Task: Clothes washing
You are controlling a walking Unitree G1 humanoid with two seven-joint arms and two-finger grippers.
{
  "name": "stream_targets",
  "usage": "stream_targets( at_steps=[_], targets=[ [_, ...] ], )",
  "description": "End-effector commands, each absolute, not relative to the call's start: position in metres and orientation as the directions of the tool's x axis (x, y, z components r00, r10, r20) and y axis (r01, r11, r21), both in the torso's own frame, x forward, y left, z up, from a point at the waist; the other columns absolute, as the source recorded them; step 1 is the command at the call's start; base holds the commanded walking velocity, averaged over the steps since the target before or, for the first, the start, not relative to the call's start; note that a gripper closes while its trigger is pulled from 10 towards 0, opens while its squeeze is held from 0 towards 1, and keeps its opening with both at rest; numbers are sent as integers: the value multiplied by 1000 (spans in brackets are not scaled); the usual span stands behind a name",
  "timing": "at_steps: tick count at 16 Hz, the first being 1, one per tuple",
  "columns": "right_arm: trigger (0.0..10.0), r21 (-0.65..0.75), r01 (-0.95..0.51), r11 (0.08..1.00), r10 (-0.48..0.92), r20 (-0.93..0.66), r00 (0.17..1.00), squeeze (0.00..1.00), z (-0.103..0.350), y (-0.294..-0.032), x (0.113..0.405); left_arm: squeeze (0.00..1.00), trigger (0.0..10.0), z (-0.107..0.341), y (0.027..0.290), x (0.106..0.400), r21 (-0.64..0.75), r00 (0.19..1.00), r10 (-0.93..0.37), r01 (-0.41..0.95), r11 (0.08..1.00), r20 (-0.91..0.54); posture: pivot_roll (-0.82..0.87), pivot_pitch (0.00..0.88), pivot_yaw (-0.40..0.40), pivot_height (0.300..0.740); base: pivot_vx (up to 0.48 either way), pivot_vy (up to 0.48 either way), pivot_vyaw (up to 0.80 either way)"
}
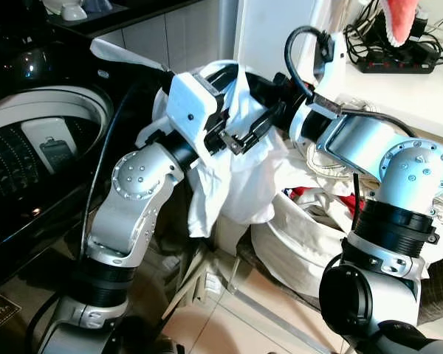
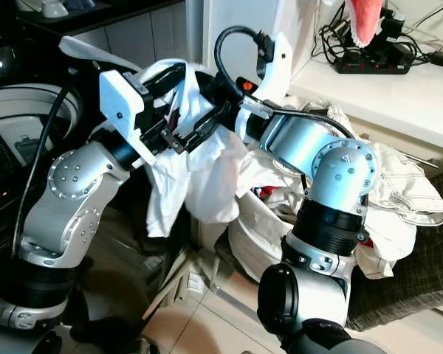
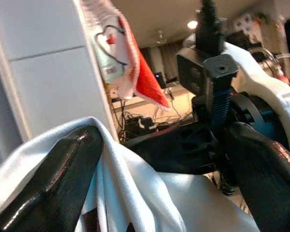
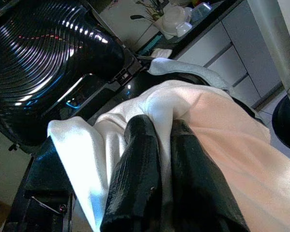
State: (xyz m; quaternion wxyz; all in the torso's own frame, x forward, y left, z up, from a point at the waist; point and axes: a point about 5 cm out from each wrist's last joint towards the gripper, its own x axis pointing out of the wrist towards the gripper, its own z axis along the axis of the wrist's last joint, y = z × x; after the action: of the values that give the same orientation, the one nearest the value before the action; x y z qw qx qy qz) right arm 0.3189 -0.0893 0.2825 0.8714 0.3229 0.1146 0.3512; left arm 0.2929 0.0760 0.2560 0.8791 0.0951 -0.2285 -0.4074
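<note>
A white garment [image 1: 244, 184] hangs in front of me, held up between both arms above a white laundry bag [image 1: 303, 236]. My right gripper [image 4: 164, 130] is shut on a fold of it, the two black fingers pressed together with cloth pinched between them. My left gripper [image 3: 164, 135] reaches in from the left and is open; the cloth drapes over one finger [image 3: 72, 169] while the other finger [image 3: 261, 169] stands well apart. The washing machine's open drum [image 1: 37, 147] lies at my left, below the garment's height.
The laundry bag holds more white and red clothes and stands against a white counter [image 1: 399, 96] at the right. A power strip [image 1: 395, 65] with cables lies on that counter and a pink cloth [image 1: 399, 18] hangs above it. Tiled floor [image 1: 244, 317] lies below.
</note>
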Motion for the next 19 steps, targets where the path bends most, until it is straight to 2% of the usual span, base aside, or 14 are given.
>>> stream_targets(
  at_steps=[1, 4, 5, 9, 11, 12, 13, 14, 15, 16, 18, 19],
  targets=[
    [0, 575, -700, 424, 770, 179, 613, 0, 313, -73, 299, 0, 10000, 202, 60, 291, 343, 536, -844, 791, 506, 11, -23, 0, -57, 740, 0, 0, 0],
    [0, 575, -697, 428, 777, 159, 609, 0, 307, -75, 295, 0, 10000, 193, 70, 287, 291, 539, -841, 814, 503, -55, -20, 0, -63, 740, 0, 0, 0],
    [0, 566, -691, 449, 774, 139, 617, 0, 305, -78, 294, 1000, 10000, 190, 74, 285, 273, 527, -844, 831, 485, -104, -22, 0, -64, 740, 0, 0, 0],
    [0, 561, -676, 479, 756, 128, 642, 0, 304, -88, 296, 1000, 10000, 180, 86, 278, 323, 483, -841, 858, 400, -242, -21, 0, -66, 740, 0, 0, 0],
    [0, 558, -670, 489, 748, 126, 651, 0, 305, -92, 297, 1000, 10000, 181, 86, 272, 282, 444, -864, 883, 376, -237, -22, 0, -66, 740, 0, 0, 0],
    [0, 556, -665, 498, 742, 124, 659, 0, 305, -94, 298, 682, 10000, 183, 87, 270, 267, 430, -875, 890, 369, -222, -22, 0, -66, 740, 0, 0, 0],
    [0, 553, -660, 509, 733, 123, 668, 0, 306, -98, 299, 0, 10000, 186, 90, 270, 261, 435, -876, 888, 379, -207, -21, 0, -67, 740, 0, 0, 0],
    [0, 552, -660, 509, 732, 125, 670, 0, 306, -99, 299, 0, 10000, 187, 92, 272, 269, 453, -868, 879, 395, -203, -20, 0, -68, 740, 0, 0, 0],
    [0, 552, -663, 505, 733, 130, 667, 0, 307, -99, 298, 0, 10000, 193, 91, 278, 295, 505, -850, 843, 449, -151, -22, 0, -68, 740, 0, 0, 0],
    [0, 552, -666, 502, 738, 127, 662, 0, 307, -96, 298, 0, 10000, 208, 87, 286, 273, 576, -818, 787, 554, -1, -25, 0, -68, 740, 0, 0, 0],
    [0, 554, -654, 516, 728, 119, 676, 0, 305, -98, 299, 0, 10000, 211, 89, 285, 237, 568, -822, 795, 559, 34, -27, 0, -69, 740, 0, 0, 0],
    [0, 552, -631, 545, 701, 113, 704, 0, 305, -103, 302, 725, 10000, 209, 94, 276, 190, 510, -860, 843, 504, 16, -24, 0, -73, 740, 0, 0, 0]
  ],
)
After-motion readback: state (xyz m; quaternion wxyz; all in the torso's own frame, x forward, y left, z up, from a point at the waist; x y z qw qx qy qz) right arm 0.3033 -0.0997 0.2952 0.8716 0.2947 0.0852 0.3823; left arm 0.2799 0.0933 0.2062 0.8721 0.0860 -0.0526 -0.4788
